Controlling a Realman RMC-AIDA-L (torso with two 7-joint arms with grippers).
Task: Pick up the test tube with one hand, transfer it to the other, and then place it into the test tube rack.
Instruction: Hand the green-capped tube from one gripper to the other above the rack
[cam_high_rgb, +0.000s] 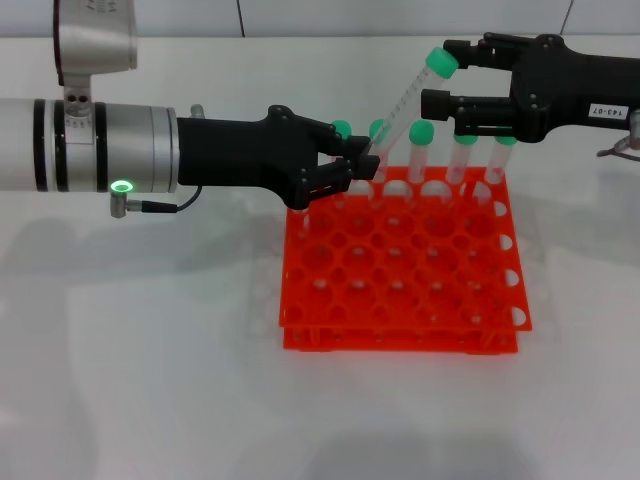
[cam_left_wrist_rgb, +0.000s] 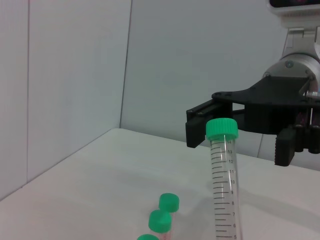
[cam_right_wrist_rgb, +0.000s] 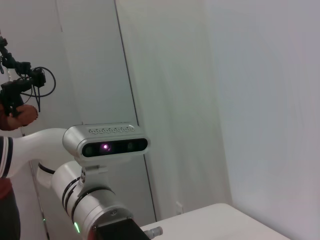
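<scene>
The test tube (cam_high_rgb: 405, 100), clear with a green cap, tilts up to the right above the back of the orange test tube rack (cam_high_rgb: 400, 265). My left gripper (cam_high_rgb: 358, 160), on the green-lit arm, is shut on its lower end. My right gripper (cam_high_rgb: 441, 75), with the white label, is open, its fingers on either side of the capped top without closing on it. In the left wrist view the test tube (cam_left_wrist_rgb: 223, 185) stands close in front of the open right gripper (cam_left_wrist_rgb: 242, 140). The right wrist view shows neither the tube nor the rack.
Several more green-capped tubes (cam_high_rgb: 421, 150) stand in the rack's back row; their caps (cam_left_wrist_rgb: 169, 202) show in the left wrist view. The rack sits on a white table (cam_high_rgb: 150, 350). A person's arm (cam_right_wrist_rgb: 12, 150) shows at the edge of the right wrist view.
</scene>
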